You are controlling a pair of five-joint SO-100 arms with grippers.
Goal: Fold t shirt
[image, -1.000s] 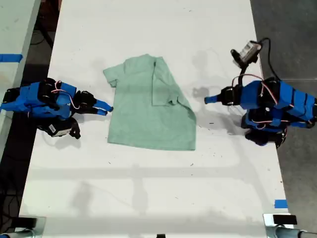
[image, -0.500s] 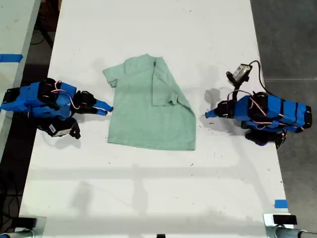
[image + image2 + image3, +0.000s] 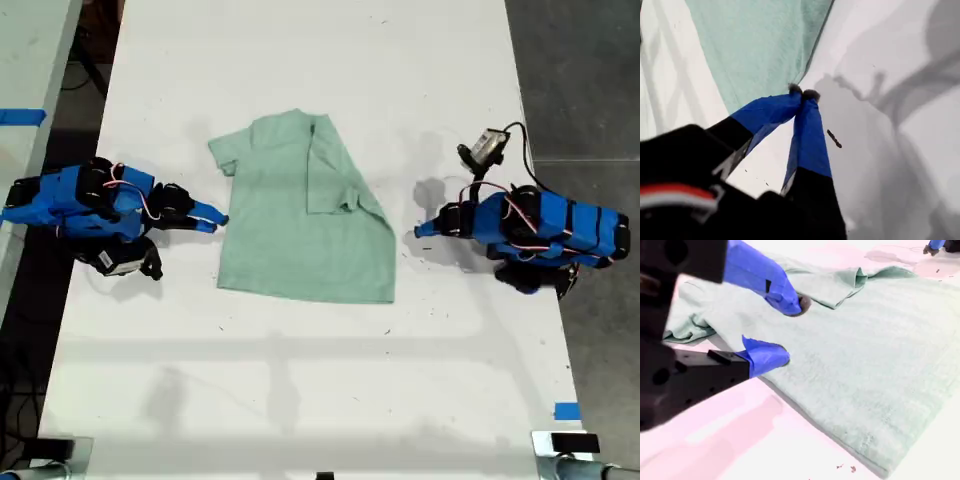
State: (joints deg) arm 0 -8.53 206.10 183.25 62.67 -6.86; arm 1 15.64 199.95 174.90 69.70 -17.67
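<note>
The pale mint t shirt (image 3: 290, 230) lies flat mid-table, its side toward the exterior view's right folded inward over the body. My second gripper (image 3: 218, 219) is at the shirt's edge on the exterior view's left. In its wrist view it stands open (image 3: 790, 330) with one fingertip (image 3: 795, 302) over the t shirt (image 3: 865, 350) and the other (image 3: 775, 357) at its edge. My first gripper (image 3: 420, 231) rests on the bare table a little off the shirt toward the exterior view's right. It is shut (image 3: 802, 93), and a corner of the t shirt (image 3: 755, 45) lies just beyond its tips.
The white table (image 3: 300, 380) is long, with dark floor along the exterior view's right. Blue tape marks (image 3: 566, 410) sit near the table's corner in the exterior view's lower right. A wrist camera with a cable (image 3: 487, 143) sticks up from the first arm.
In the exterior view the first arm swung its gripper tip toward the near side and settled low on the table. It has held still for the last half second. The second arm and shirt are unchanged.
</note>
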